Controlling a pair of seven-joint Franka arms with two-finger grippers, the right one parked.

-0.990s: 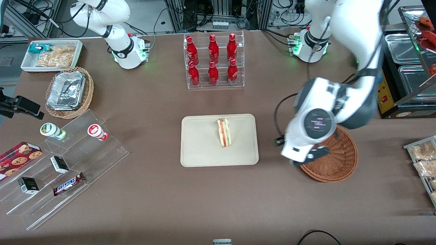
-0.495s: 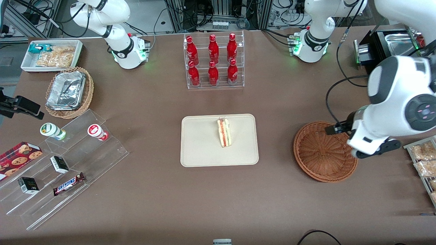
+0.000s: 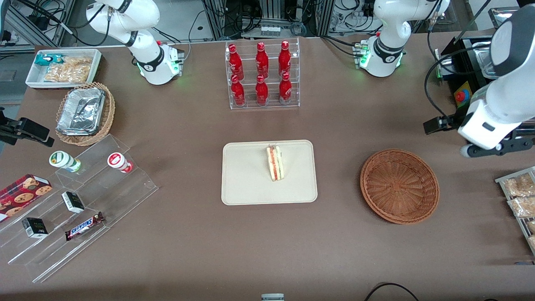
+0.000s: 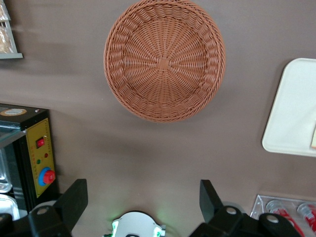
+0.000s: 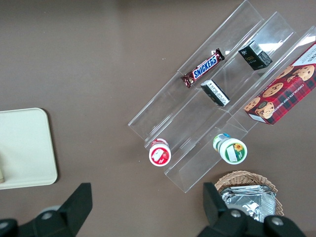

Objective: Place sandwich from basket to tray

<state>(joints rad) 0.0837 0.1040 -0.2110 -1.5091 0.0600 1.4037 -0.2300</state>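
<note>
The sandwich (image 3: 275, 163), a pale wedge with a red-pink stripe, lies on the cream-beige tray (image 3: 246, 184) near its middle. The reddish-brown woven basket (image 3: 399, 186) stands empty beside the tray, toward the working arm's end. My left gripper (image 3: 497, 149) hangs high above the table, past the basket toward the working arm's end and farther from the front camera. It is open and empty. The left wrist view shows the gripper (image 4: 143, 197) with its fingers wide apart, the empty basket (image 4: 164, 59) and one side of the tray (image 4: 291, 113).
A rack of red bottles (image 3: 262, 75) stands farther from the front camera than the tray. A black box with a red button (image 3: 462, 96) and trays of bagged snacks (image 3: 520, 196) sit at the working arm's end. A clear stepped shelf (image 3: 79, 200) lies toward the parked arm's end.
My left gripper has swung away from above the basket, toward the working arm's end and farther from the front camera. The sandwich, tray and basket have not moved.
</note>
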